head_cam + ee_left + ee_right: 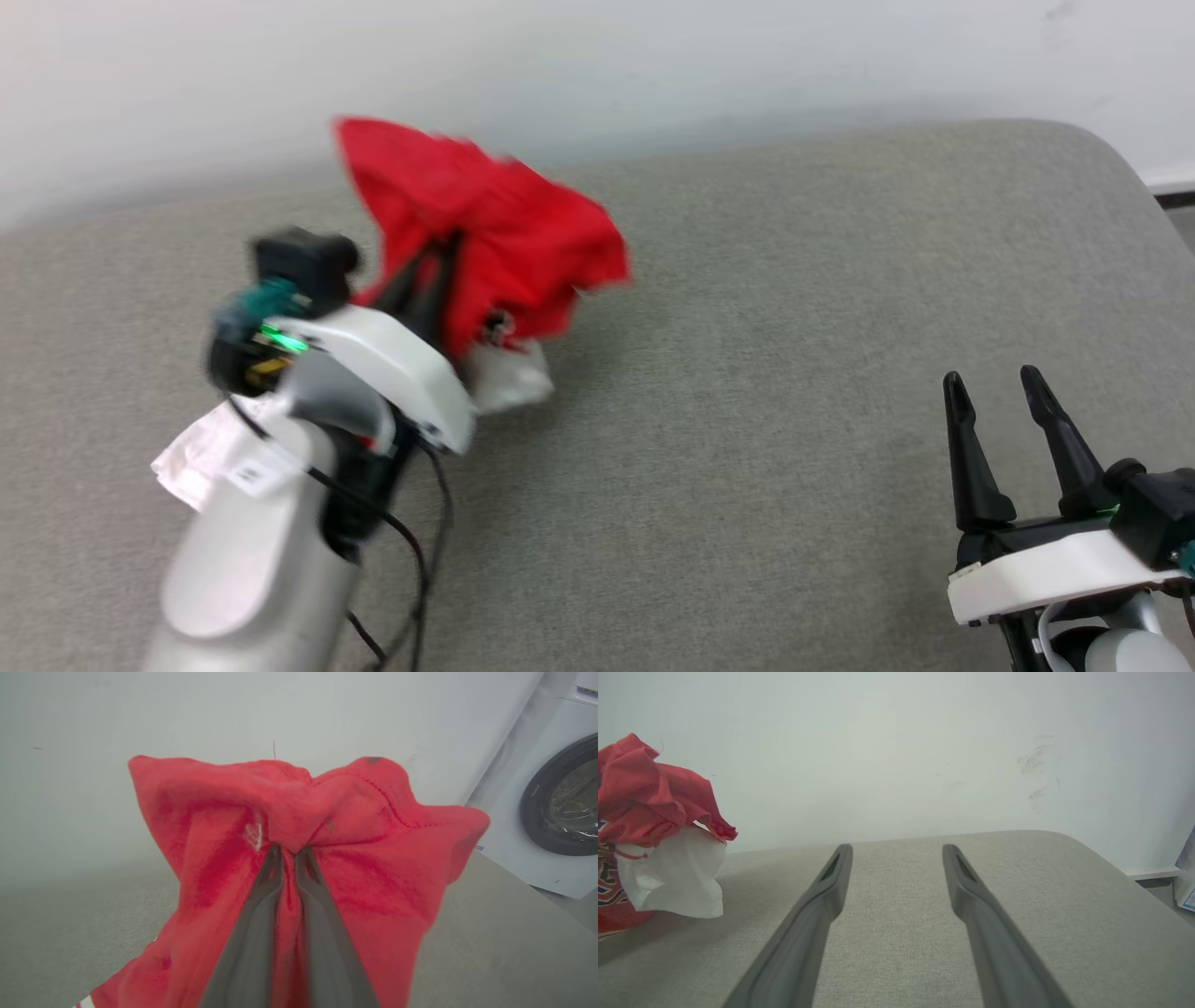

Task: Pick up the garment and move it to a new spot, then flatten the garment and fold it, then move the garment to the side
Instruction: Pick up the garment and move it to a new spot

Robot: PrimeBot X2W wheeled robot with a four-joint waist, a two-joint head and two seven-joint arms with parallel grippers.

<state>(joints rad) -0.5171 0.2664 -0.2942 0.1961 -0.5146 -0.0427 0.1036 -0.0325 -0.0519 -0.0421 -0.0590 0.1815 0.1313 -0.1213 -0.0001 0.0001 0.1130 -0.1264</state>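
The left gripper (289,851) is closed, its two fingers pressed together on a fold of the garment (485,224). The garment hangs bunched around them at 10 o'clock in the head view, above the grey cushion (794,373). A white sleeve (509,378) droops from the red cloth's lower edge toward 6 o'clock. The right gripper (994,387) sits at 4 o'clock, well apart from the garment, its fingers spread wide with nothing between them. In the left wrist view a washing machine (537,812) stands at 3 o'clock.
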